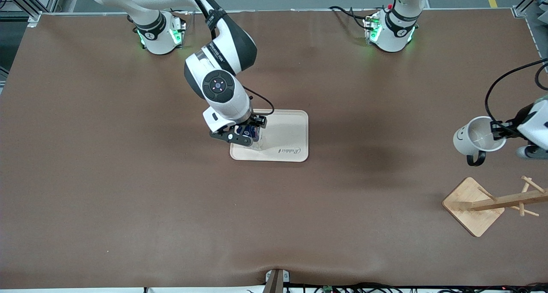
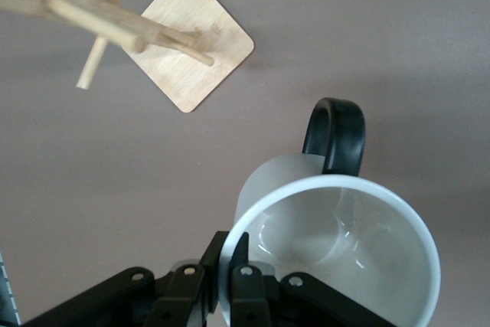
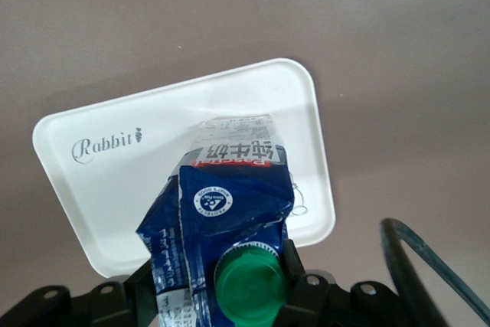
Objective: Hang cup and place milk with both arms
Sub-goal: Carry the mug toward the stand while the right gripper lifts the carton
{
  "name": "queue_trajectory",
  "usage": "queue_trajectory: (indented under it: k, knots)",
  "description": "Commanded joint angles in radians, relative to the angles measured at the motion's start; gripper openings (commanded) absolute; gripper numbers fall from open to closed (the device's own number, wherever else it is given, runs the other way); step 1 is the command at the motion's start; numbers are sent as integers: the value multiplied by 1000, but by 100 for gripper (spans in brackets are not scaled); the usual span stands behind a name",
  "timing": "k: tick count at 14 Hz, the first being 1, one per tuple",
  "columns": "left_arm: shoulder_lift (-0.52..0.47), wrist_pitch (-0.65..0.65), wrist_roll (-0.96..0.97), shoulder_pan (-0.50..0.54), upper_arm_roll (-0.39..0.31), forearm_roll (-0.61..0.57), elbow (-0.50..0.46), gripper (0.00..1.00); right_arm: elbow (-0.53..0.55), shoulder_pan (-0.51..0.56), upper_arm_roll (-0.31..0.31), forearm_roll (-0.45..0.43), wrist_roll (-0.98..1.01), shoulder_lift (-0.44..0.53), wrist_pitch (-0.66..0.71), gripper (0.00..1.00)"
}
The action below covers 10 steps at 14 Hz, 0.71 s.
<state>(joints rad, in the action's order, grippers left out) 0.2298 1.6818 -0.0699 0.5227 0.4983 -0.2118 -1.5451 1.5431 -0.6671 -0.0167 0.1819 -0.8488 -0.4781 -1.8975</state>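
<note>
Milk (image 3: pixel 230 220) cap, green in right wrist view, hidden from front

one cup (image 1: pixel 476 136), one milk (image 3: pixel 230 212), one tray (image 1: pixel 291 132), one rack (image 1: pixel 492 203), two arms (image 1: pixel 222 83).

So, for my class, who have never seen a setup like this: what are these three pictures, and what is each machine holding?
Two white robot arms stand at a brown table. One picture looks down from a high camera facing them; the other two come from cameras on each arm's wrist. The right gripper holds a blue milk carton with a green cap over a pale tray marked "Rabbit". The left gripper, toward the left arm's end of the table, grips the rim of a white cup with a black handle, up in the air. A wooden rack with pegs stands there too, nearer the front camera.
</note>
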Motion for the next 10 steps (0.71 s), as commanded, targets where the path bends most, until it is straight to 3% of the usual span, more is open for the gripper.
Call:
queue_trajectory:
  k: [1, 6, 10]
  knots:
    - [-17, -2, -94, 52, 5, 38, 2, 0, -82, 40, 0, 11, -4, 47, 159, 0]
    - [12, 110, -160, 157, 3, 123, 26, 0, -89, 150, -5, -18, 32, 128, 304, 0]
    - [31, 176, -176, 180, 2, 183, 25, 0, -6, 346, -6, -64, 299, 211, 325, 0]
